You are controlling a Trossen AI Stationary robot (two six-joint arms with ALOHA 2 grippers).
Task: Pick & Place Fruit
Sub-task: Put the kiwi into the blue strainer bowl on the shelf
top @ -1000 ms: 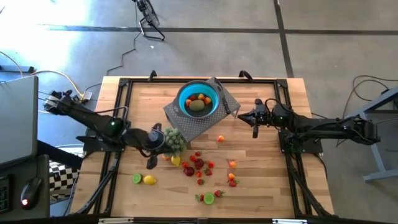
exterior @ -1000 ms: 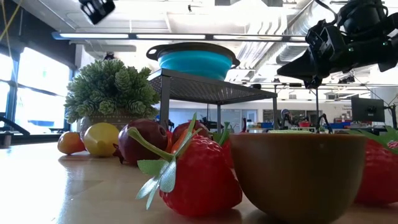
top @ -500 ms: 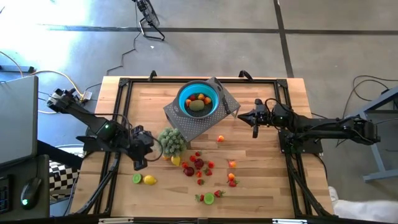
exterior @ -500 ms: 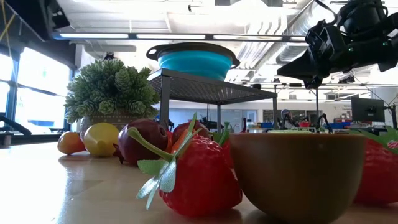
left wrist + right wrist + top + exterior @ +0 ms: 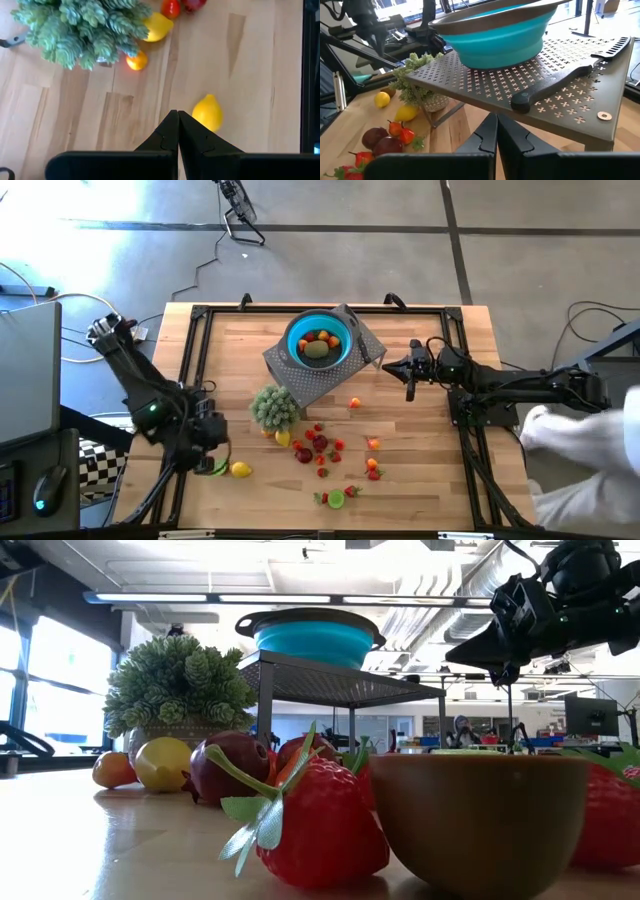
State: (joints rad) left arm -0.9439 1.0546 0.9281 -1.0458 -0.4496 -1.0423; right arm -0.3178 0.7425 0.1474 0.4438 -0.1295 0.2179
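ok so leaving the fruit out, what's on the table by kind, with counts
blue bowl: 1
perforated metal rack: 1
potted plant: 1
black-handled knife: 1
total: 4

In the overhead view the left arm covers most of a lime (image 5: 219,467) near the tabletop's edge, and its tool (image 5: 212,461) is lost under the arm's own body. The fruit in the blue bowl (image 5: 300,330) is too small there to sort piece by piece. A white blurred shape (image 5: 580,460) is cut off by the right edge; what it is cannot be told. From tabletop height a halved kiwi (image 5: 478,820) hides the fruit behind it, and a strawberry (image 5: 610,825) runs off the right edge. The bowl's contents are hidden from the right wrist camera by its wall.
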